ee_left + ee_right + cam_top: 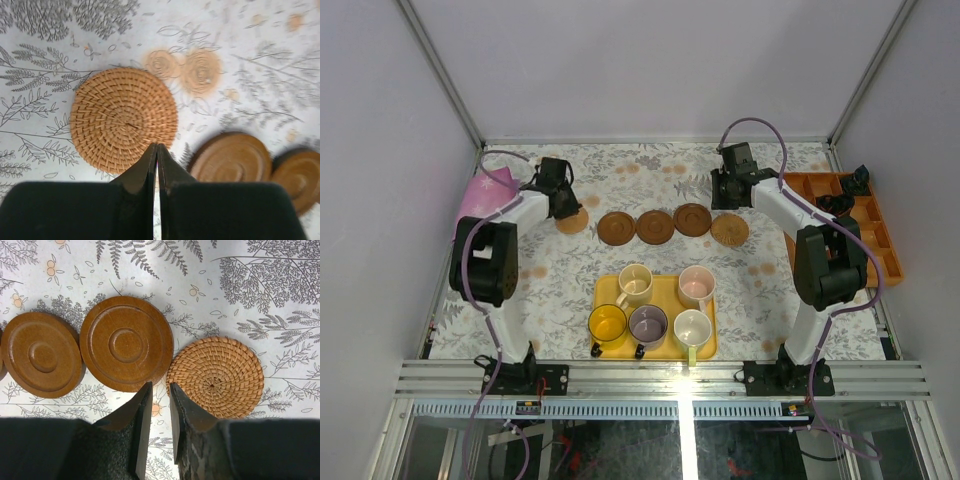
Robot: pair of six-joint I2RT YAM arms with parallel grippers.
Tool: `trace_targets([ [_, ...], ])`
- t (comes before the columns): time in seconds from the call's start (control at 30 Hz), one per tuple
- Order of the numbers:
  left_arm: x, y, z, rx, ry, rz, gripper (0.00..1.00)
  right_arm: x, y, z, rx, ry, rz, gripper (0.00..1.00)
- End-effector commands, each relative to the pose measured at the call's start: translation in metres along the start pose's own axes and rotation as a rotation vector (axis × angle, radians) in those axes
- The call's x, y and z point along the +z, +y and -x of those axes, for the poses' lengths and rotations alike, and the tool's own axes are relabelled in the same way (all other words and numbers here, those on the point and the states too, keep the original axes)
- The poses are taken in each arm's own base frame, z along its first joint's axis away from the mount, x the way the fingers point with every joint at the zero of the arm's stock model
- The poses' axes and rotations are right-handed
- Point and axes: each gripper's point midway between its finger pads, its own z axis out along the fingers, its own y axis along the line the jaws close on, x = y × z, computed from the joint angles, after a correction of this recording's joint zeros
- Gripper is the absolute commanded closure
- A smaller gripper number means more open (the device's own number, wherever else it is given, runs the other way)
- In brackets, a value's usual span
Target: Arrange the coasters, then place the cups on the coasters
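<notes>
Five coasters lie in a row across the table: a woven coaster (571, 221) on the left, three dark wooden coasters (654, 227), and a second woven coaster (729, 230) on the right. My left gripper (157, 146) is shut and empty, its tips at the near edge of the left woven coaster (124, 120), with a wooden coaster (232, 157) to the right. My right gripper (160, 386) is narrowly open and empty, over the gap between a wooden coaster (126, 342) and the right woven coaster (215, 376). Several cups, among them a cream cup (634, 284) and a pink cup (696, 286), stand on the yellow tray (665, 298).
An orange compartment box (875, 235) with small black objects sits at the right edge. A pink object (485, 192) lies at the far left behind the left arm. Grey walls close in the table on three sides.
</notes>
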Motion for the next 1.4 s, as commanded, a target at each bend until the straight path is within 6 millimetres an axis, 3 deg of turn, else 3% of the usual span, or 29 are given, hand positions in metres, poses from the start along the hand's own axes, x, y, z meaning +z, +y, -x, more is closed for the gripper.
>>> trace_targets([
  [0.0,-0.040,-0.024,0.027,0.024,-0.086,-0.108,1.00,-0.004,0.017,0.025,-0.024,-0.073,0.059,0.73],
  [0.1,-0.052,-0.027,0.028,0.027,-0.100,-0.127,1.00,-0.002,0.020,0.026,-0.020,-0.073,0.072,0.73],
  [0.23,-0.053,-0.036,0.008,0.052,-0.062,-0.158,1.00,0.000,0.021,0.023,-0.011,-0.068,0.078,0.74],
  [0.43,-0.046,-0.078,-0.037,0.147,0.024,-0.254,1.00,-0.002,0.023,0.019,-0.005,-0.063,0.080,0.74],
  [0.6,-0.042,-0.110,-0.050,0.216,0.040,-0.314,1.00,-0.003,0.020,0.014,0.004,-0.057,0.072,0.75],
  [0.7,-0.033,-0.118,-0.059,0.223,0.076,-0.328,1.00,-0.002,0.020,0.010,0.007,-0.051,0.067,0.75],
  [1.07,0.004,-0.100,-0.076,0.228,0.137,-0.216,1.00,0.001,0.019,0.005,0.008,-0.030,0.065,0.76],
  [1.37,0.025,-0.084,-0.067,0.231,0.120,-0.088,1.00,0.005,0.029,0.004,0.003,-0.004,0.112,0.76],
])
